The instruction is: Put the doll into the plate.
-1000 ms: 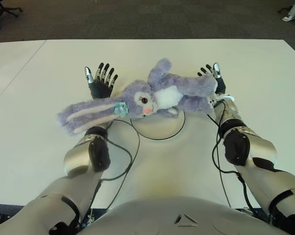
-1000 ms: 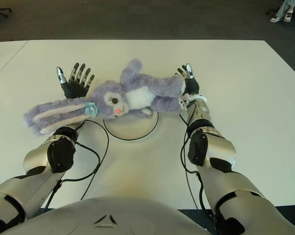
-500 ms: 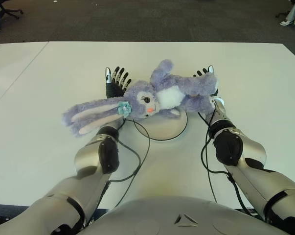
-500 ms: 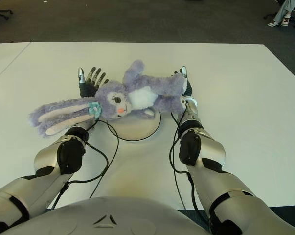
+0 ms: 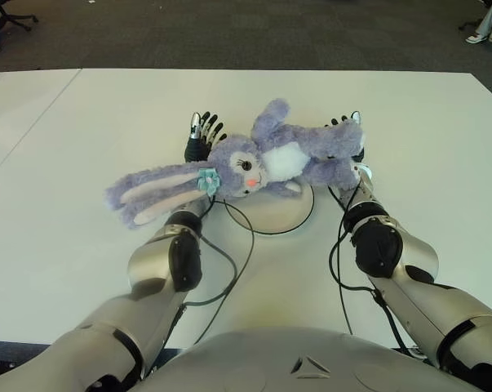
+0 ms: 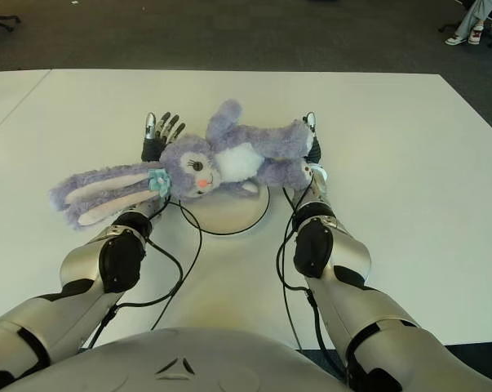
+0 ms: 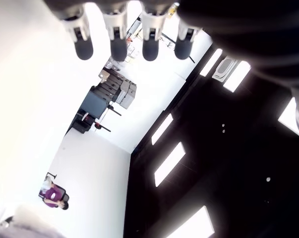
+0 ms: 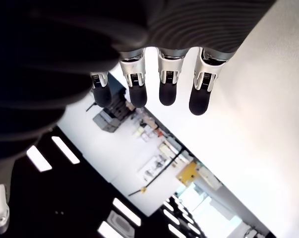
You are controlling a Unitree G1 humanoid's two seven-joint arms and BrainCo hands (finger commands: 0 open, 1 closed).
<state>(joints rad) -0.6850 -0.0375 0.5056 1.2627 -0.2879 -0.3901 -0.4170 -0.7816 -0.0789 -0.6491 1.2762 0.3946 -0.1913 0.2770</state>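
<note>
One doll (image 5: pixel 262 163), one plate (image 5: pixel 270 215), two robot hands

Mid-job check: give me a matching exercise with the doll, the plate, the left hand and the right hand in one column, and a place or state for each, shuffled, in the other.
Things:
1. doll
2. plate
3. left hand
4. right hand

Places or states:
A. white disc on the table, partly covered by the bunny's body
B. palm up, fingers spread, at the doll's leg end
C. purple bunny lying across both hands, ears trailing to the robot's left
D. palm up, fingers spread, behind the bunny's head

Pairs: 1-C, 2-A, 3-D, 4-B
</note>
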